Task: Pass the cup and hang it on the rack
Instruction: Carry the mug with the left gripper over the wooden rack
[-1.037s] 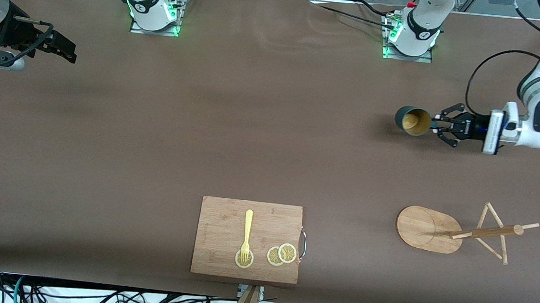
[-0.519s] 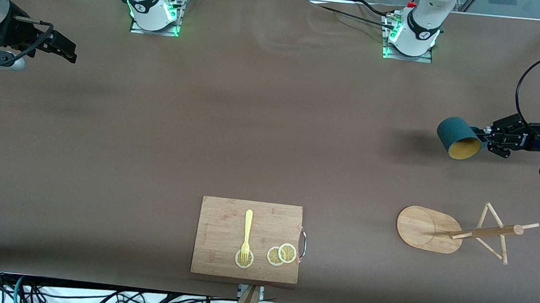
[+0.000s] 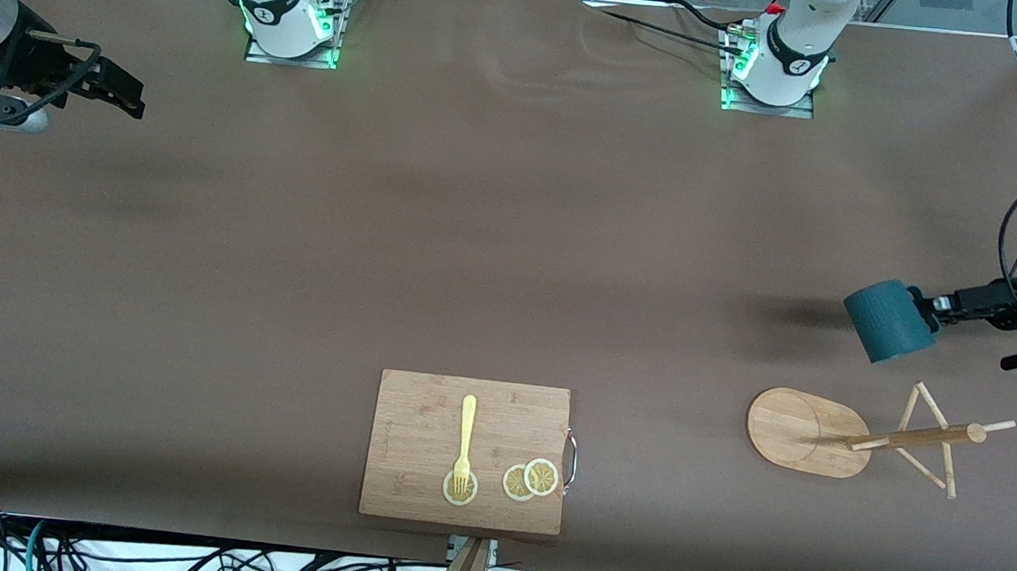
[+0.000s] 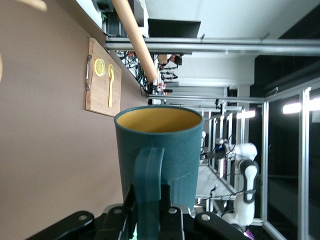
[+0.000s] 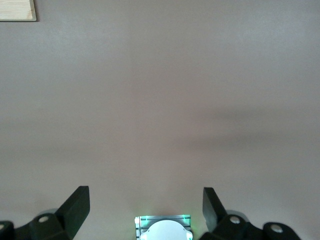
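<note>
Left gripper [image 3: 935, 305] clamped on handle of ribbed dark teal cup [image 3: 889, 321], held in air above table near light bamboo rack [image 3: 860, 436]. Right gripper [image 3: 115, 93] waits, fingers spread apart.

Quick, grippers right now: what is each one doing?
Left gripper: shut on the cup's handle, up over the table near the rack.
Right gripper: open, empty, waiting at its end of the table.
</note>
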Motion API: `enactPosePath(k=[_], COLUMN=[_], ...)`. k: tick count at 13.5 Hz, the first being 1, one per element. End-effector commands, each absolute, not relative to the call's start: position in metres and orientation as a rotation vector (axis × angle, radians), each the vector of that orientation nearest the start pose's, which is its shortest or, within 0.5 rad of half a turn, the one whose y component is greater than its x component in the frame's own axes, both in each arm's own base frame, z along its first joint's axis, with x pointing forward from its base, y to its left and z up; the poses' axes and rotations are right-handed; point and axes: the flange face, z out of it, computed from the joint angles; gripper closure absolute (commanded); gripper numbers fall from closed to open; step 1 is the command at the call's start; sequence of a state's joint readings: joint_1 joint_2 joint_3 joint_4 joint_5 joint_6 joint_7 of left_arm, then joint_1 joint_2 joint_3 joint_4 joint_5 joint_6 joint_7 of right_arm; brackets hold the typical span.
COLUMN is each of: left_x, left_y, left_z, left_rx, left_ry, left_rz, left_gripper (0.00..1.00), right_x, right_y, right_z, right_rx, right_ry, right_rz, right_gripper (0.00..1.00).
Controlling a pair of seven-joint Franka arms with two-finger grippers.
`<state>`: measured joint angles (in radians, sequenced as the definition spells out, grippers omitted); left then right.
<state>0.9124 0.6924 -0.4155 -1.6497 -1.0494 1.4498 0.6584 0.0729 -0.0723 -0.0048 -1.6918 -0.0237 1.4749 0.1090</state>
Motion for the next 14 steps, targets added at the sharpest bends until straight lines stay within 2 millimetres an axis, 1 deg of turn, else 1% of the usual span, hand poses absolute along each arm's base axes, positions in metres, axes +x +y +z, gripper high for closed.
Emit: enactPosePath(k=[1,2,3,4,6,7,8,9,11,12,14], left_x=[0.610,0.613,0.615,0.617,0.632,0.635,0.634,0.635,0.631,0.631,0.630], left_y=[0.247,0.248,0.250,0.251,0.253,0.260,0.269,0.277,0.291,0.297,0.300], left_z=[0.287,0.291,0.288,0.282,0.269,0.262,0.250,0.246,0.229,0.229,0.230], left_rx=[1.550,1.545,1.540,1.532,1.512,1.504,1.489,1.486,1.458,1.446,1.439], left_ry=[0.263,0.281,0.287,0.290,0.284,0.287,0.301,0.302,0.322,0.332,0.334], left_rz=[0.009,-0.002,-0.004,-0.003,0.013,0.027,0.035,0.048,0.060,0.073,0.081], left_gripper=[1.00,1.00,1.00,1.00,1.00,1.00,1.00,1.00,1.00,1.00,1.00], right_x=[0.517,0.517,0.517,0.517,0.517,0.517,0.517,0.517,0.517,0.517,0.517], right_y=[0.033,0.033,0.033,0.033,0.033,0.033,0.033,0.033,0.033,0.033,0.033], right_z=[0.605,0.605,0.604,0.604,0.604,0.604,0.605,0.604,0.604,0.604,0.604], right_rx=[-3.166,-3.165,-3.165,-3.165,-3.165,-3.165,-3.165,-3.165,-3.165,-3.165,-3.165], right_ry=[0.062,0.064,0.062,0.062,0.062,0.062,0.060,0.060,0.060,0.062,0.062], right_rz=[0.230,0.230,0.232,0.232,0.232,0.232,0.230,0.232,0.232,0.235,0.240], right_gripper=[0.00,0.00,0.00,0.00,0.00,0.00,0.00,0.00,0.00,0.00,0.00])
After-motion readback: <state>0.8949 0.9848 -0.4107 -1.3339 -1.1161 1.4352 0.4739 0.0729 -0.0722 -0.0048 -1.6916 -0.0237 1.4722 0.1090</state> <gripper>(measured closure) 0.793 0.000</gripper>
